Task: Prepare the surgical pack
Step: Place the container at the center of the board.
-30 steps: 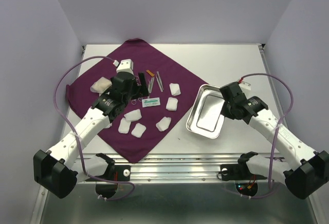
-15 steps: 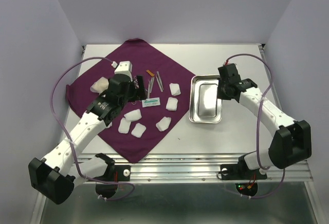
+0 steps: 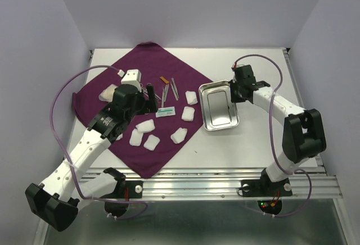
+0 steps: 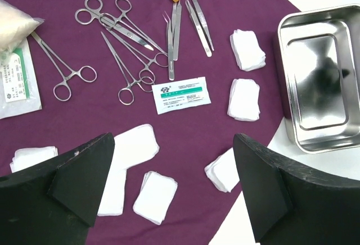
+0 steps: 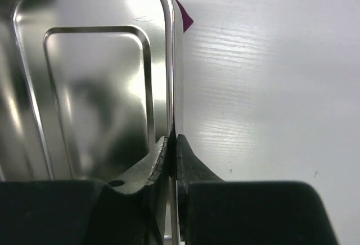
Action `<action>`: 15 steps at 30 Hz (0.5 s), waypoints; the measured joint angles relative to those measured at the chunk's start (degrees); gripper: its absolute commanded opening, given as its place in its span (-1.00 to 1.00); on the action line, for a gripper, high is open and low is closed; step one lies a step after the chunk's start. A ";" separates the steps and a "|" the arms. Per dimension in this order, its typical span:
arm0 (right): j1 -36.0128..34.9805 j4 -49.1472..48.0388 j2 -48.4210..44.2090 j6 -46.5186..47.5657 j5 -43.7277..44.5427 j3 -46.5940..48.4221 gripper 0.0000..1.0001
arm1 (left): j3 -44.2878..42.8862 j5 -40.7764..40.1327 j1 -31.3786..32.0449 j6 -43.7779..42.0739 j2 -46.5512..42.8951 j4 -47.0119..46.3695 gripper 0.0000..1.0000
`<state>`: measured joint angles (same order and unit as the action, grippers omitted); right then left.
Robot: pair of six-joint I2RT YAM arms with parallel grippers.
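Note:
The dark purple cloth (image 3: 140, 96) lies spread on the left half of the table. On it lie several white gauze pads (image 3: 145, 126), thin metal instruments (image 3: 169, 90) and a small white packet (image 3: 165, 112). The steel tray (image 3: 218, 107) sits at the cloth's right corner, one edge over the corner. My right gripper (image 3: 235, 89) is shut on the tray's far right rim (image 5: 171, 116). My left gripper (image 3: 151, 96) is open and empty, hovering over the cloth; beneath it I see gauze pads (image 4: 154, 196), forceps and scissors (image 4: 126, 48) and the tray (image 4: 318, 82).
A clear pouch with white material (image 3: 109, 92) lies at the cloth's left side; it also shows in the left wrist view (image 4: 17, 59). An orange strip (image 3: 164, 80) lies near the tweezers. Purple cables loop beside both arms. The table's raised rim runs along the back and right.
My right gripper has carried the tray leftward and away from me, from tilted on the bare table to the cloth's right corner. My left gripper has shifted slightly left and toward the front over the instruments.

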<state>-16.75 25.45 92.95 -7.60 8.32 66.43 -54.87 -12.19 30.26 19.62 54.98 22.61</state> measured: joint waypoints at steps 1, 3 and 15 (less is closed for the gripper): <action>0.24 -0.24 0.74 0.13 0.02 0.04 -0.94 | 0.09 0.07 0.00 0.04 -0.09 0.20 0.97; 0.37 -0.46 1.86 0.31 0.07 0.13 -0.78 | 0.11 0.17 0.00 0.07 -0.11 0.48 0.97; 0.57 -1.49 4.04 0.15 1.49 2.93 0.49 | 0.11 0.20 0.00 0.42 0.44 1.11 0.97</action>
<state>-16.19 23.97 96.99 -7.44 9.80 69.36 -54.76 -11.99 30.26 20.03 55.42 23.73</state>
